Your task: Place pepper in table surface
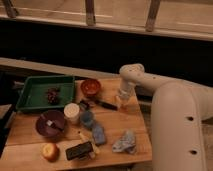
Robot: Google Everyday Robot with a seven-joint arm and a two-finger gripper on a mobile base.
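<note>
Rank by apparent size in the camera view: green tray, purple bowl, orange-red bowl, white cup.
1. Green tray
2. Purple bowl
3. Orange-red bowl
4. White cup
The orange-red bowl sits farther back, so its ranking is unsure. The hand hovers over the table's right edge.

I'm counting one hand (121, 101) hanging low over the tabletop (30, 134) at its far right edge, one green tray (35, 90), two bowls, two cups (72, 112), one yellowish fruit (49, 151) and one crumpled cloth (125, 142).
</note>
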